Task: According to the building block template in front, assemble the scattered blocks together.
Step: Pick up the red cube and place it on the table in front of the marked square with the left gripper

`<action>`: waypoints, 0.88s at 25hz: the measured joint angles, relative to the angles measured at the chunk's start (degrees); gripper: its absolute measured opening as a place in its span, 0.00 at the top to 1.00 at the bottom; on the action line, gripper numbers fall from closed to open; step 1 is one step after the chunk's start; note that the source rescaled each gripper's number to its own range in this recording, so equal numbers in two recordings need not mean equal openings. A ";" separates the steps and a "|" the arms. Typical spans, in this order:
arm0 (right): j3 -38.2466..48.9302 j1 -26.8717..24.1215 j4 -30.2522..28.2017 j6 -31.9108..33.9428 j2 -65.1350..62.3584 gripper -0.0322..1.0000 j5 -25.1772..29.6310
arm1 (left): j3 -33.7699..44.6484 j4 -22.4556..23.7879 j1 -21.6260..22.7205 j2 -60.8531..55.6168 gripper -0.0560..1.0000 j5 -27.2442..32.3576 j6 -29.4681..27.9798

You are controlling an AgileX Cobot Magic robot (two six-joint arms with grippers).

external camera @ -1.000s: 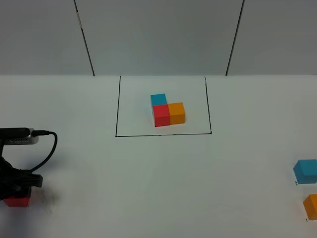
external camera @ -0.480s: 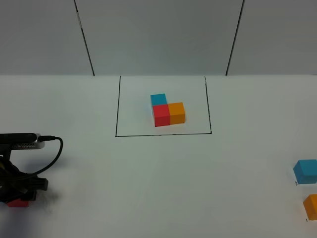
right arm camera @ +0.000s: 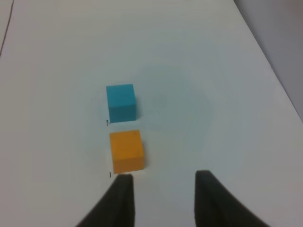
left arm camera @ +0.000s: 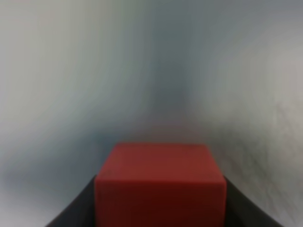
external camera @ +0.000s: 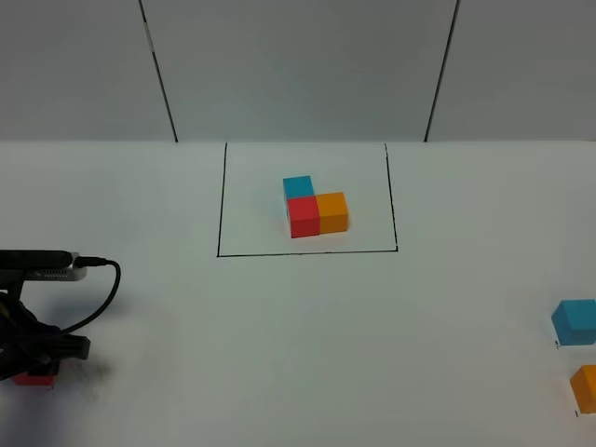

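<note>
Exterior high view shows you the template (external camera: 315,209) toward the far middle of the white table (external camera: 298,326): a light blue cube behind a red one, with an orange one joined to the red cube's right side, all inside a thin black drawn rectangle. At the near left edge you have the left gripper (external camera: 30,361), a dark mass with a black cable (external camera: 104,289) looping off it, sitting low over the red block (external camera: 35,379), of which only a sliver shows beneath the fingers. Far off at the near right edge lie the blue block (external camera: 575,321) and, closer to you, the orange block (external camera: 587,387), which is partly cut off by the picture border; the two are near each other but apart, and well away from both the template and the red block. Left wrist view gives you the red block filling the lower middle, with a dark finger (left arm camera: 75,215) against each side, so the pincer looks clamped on it. Right wrist view shows you the right gripper (right arm camera: 163,198) with its two fingers spread apart and nothing between them; the orange block lies just ahead of one fingertip, outside the gap, and the blue block sits just beyond it, not touching.
</note>
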 joint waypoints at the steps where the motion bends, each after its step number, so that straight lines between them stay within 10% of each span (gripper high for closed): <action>1: 0.00 0.00 0.00 0.00 0.00 0.97 0.00 | -0.55 0.08 -0.52 -0.58 0.95 0.22 0.84; 15: 0.00 0.00 0.00 -0.06 0.00 0.97 0.00 | -20.35 -10.35 -25.51 -2.91 0.95 22.19 51.57; 22: 0.00 0.00 0.00 -0.06 0.00 0.97 0.00 | -21.82 -17.04 -32.49 -2.86 0.95 19.85 62.40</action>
